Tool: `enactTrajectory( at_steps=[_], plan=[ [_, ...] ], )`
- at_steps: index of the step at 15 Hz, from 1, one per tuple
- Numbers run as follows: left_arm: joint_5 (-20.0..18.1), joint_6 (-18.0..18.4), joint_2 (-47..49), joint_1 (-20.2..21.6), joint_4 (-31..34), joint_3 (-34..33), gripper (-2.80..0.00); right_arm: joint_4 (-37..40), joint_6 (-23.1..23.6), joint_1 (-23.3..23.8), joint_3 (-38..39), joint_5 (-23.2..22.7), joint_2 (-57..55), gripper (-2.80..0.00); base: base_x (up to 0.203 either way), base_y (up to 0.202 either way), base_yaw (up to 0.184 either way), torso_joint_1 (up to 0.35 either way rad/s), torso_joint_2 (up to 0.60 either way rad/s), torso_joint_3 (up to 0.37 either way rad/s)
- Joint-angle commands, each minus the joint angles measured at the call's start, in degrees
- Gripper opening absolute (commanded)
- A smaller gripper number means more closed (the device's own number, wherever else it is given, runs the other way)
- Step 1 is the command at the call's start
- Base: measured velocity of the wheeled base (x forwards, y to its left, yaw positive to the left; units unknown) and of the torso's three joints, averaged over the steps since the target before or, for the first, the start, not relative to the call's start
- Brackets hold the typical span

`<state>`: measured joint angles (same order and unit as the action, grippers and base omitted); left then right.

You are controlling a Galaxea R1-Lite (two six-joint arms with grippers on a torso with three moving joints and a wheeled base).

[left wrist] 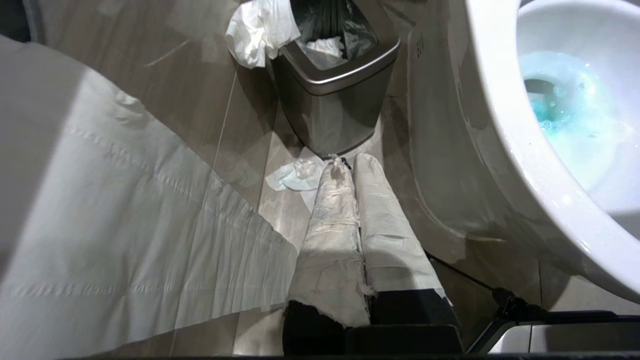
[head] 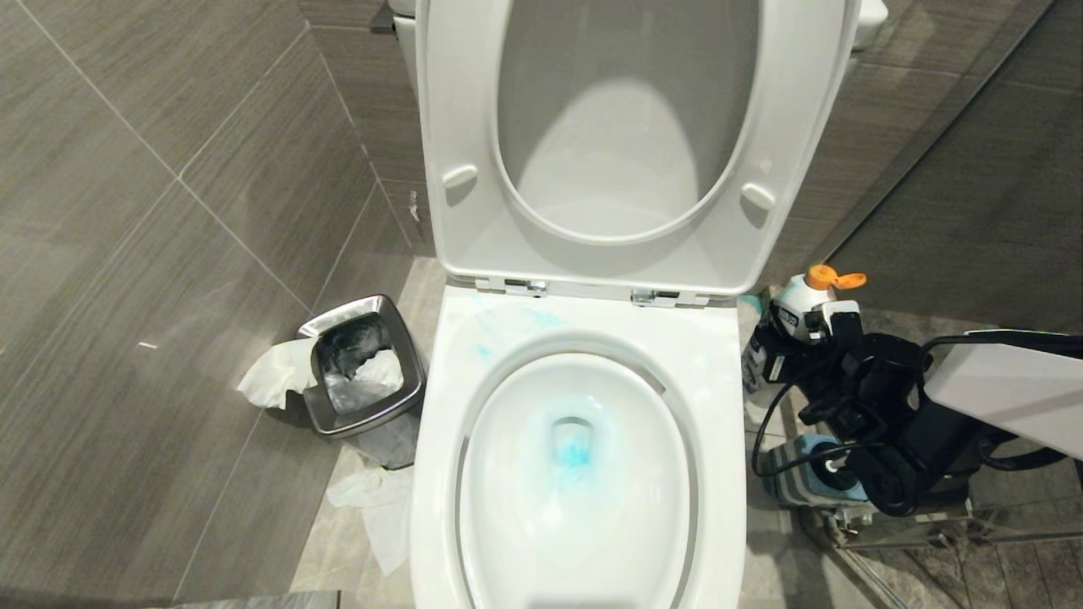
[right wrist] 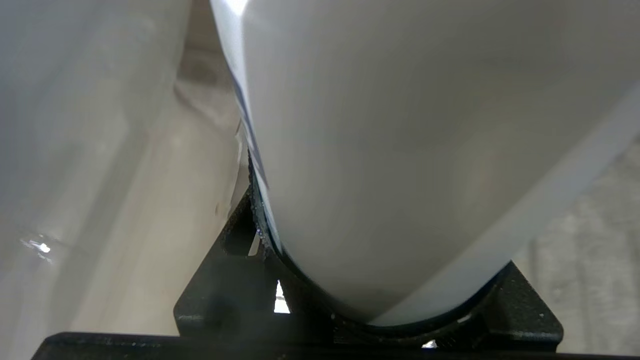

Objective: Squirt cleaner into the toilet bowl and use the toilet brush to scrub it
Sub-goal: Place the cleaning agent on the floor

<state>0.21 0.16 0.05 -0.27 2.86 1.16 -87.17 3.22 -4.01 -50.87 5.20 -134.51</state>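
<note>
The white toilet bowl (head: 719,397) stands in the middle with its seat and lid (head: 457,127) raised. Blue cleaner tints the water in the drain (head: 574,452) and smears the back rim (head: 508,326); the left wrist view shows the same tint in the bowl (left wrist: 550,115). To the right of the toilet, my right gripper (head: 799,338) is shut on a white cleaner bottle (right wrist: 400,150) with an orange cap (head: 827,277), held upright low beside the bowl. Behind that arm the toilet brush is hidden. My left gripper (left wrist: 347,160) is shut and empty, its paper-wrapped fingers low on the toilet's left side.
A steel waste bin (head: 398,397) with a black liner stands left of the toilet, tissue (head: 275,372) draped over its edge and more paper (head: 372,499) on the floor. A grey-and-blue holder (head: 799,482) sits under my right arm. A white paper sheet (left wrist: 125,225) fills the left wrist view's side.
</note>
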Motion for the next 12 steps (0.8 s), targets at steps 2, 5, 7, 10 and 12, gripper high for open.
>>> enactTrajectory(
  at_steps=[2, 5, 7, 10, 12],
  plan=[
    [0.1, -0.1, 0.0, 0.0, 0.0, 0.1, -2.80, -0.5, 0.0, 0.0, -1.0, -1.5, -1.3, -2.80, 0.000, 0.000, 0.000, 0.002, 0.00, -0.195],
    [0.1, -0.1, 0.0, 0.0, 0.0, 0.1, -2.80, -0.5, 0.2, 0.0, -5.3, -1.9, -3.9, -2.80, 0.000, 0.000, 0.000, 0.005, 0.00, -0.198],
    [0.1, -0.1, 0.0, 0.0, 0.0, 0.1, -2.80, -0.5, 0.2, -0.1, -8.4, -1.9, -5.6, -2.80, 0.000, 0.000, 0.000, 0.002, 0.00, -0.198],
    [0.1, 0.0, 0.0, 0.0, 0.0, 0.0, -2.80, -0.5, 0.8, 0.0, -12.5, -1.9, -8.8, -2.80, 0.000, 0.000, 0.000, 0.004, 0.00, -0.195],
    [0.0, -0.1, 0.0, 0.0, 0.0, 0.1, -2.80, -0.5, 1.3, -0.1, -15.7, -1.9, -10.7, -2.80, 0.000, 0.000, 0.000, 0.007, 0.00, -0.199]
  ],
)
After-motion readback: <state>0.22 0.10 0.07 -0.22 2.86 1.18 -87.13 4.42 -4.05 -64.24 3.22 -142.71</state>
